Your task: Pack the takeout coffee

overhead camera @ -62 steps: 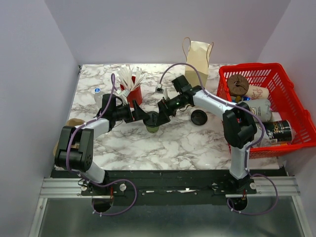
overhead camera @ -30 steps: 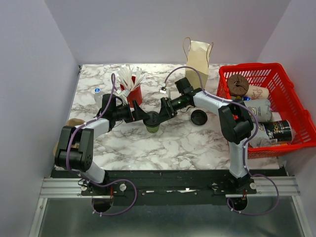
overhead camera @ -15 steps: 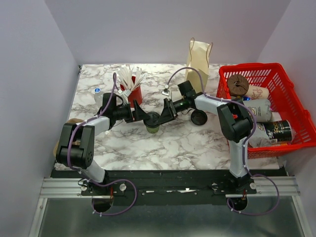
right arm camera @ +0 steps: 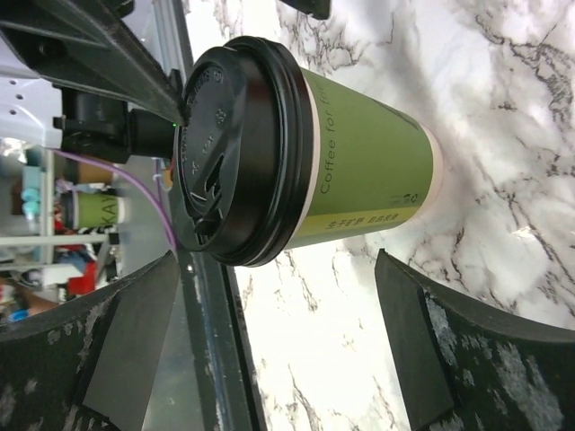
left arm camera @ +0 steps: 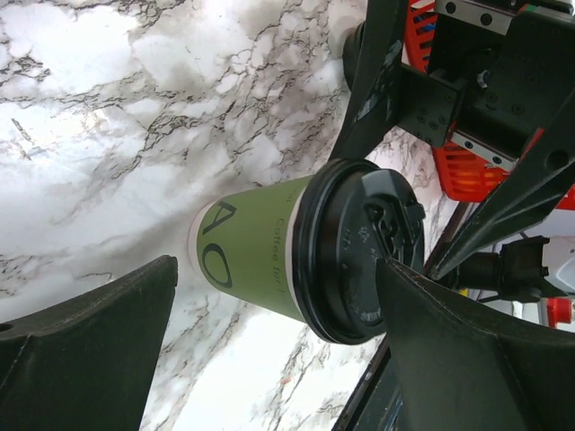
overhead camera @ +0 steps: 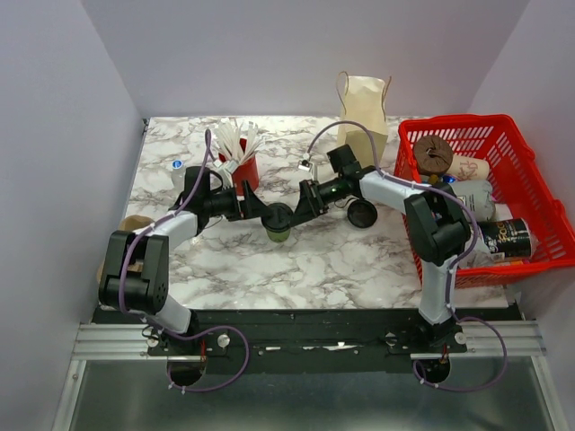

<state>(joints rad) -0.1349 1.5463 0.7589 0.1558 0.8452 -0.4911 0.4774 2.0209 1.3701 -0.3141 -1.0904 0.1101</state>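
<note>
Takeout coffee [overhead camera: 278, 224] stood upright mid-way across the marble table [overhead camera: 341, 269], black lid on top, long axis vertical. You had the left gripper [overhead camera: 262, 212] reaching in from the left and the right gripper [overhead camera: 297, 207] from the right, the two meeting at the cup. Both stood wide open. Each wrist view showed the cup just beyond that gripper's own fingertips, nothing gripped. Neither arm was clearly nearer; the cup sat between the two. The paper bag [overhead camera: 363, 103] stood at the far edge, right of the cup. Neither arm looked clearly the better one to close and carry.
</note>
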